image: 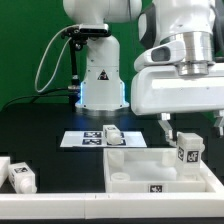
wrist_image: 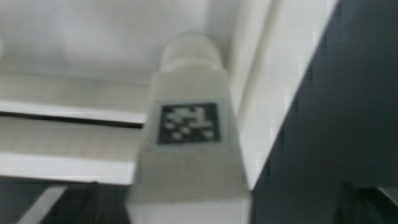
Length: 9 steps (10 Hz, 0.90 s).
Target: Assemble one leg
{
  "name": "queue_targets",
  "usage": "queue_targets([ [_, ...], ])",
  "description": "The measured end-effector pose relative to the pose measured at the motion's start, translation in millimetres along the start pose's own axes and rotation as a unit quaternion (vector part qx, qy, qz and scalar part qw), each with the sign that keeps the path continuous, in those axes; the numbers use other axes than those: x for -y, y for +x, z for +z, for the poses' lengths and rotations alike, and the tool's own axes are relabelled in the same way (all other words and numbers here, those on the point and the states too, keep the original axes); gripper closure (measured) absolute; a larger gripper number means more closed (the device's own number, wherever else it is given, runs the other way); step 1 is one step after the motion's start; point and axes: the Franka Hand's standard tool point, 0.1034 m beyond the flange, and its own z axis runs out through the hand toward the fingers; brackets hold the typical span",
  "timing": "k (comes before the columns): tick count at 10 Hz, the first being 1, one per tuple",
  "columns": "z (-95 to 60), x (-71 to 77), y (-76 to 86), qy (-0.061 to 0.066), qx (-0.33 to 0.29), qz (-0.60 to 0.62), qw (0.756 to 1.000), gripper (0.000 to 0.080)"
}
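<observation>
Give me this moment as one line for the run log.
step: leg assembly | end effector: over small white tagged plastic leg, grip unclear | leg: upright at corner of large white square rimmed panel

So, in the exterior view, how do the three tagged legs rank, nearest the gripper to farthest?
1. The upright leg, directly below the gripper, exterior view's right.
2. The middle leg, on the marker board.
3. The far leg, near the exterior view's left edge.

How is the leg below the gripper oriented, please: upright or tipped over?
Upright: the leg stands vertically over the panel, its tag facing the exterior view.
</observation>
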Motion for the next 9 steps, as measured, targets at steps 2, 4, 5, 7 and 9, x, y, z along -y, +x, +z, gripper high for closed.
queue_targets([
  [2, 0.8, -4.2, 7.5, 0.004, 0.062, 0.004, 0.998, 0.0151],
  [4, 3.3, -11.6, 5.6, 0.006, 0.124, 0.008, 0.992, 0.0151],
  [5, 4.3, -12.8, -1.6, 0.009, 0.170, 0.013, 0.985, 0.0151],
  [7, 4.3, -11.1, 1.1, 0.006, 0.179, 0.034, 0.983, 0.0151],
  [9, 4.5, -11.0, 0.9, 0.005, 0.179, 0.039, 0.983, 0.0414],
])
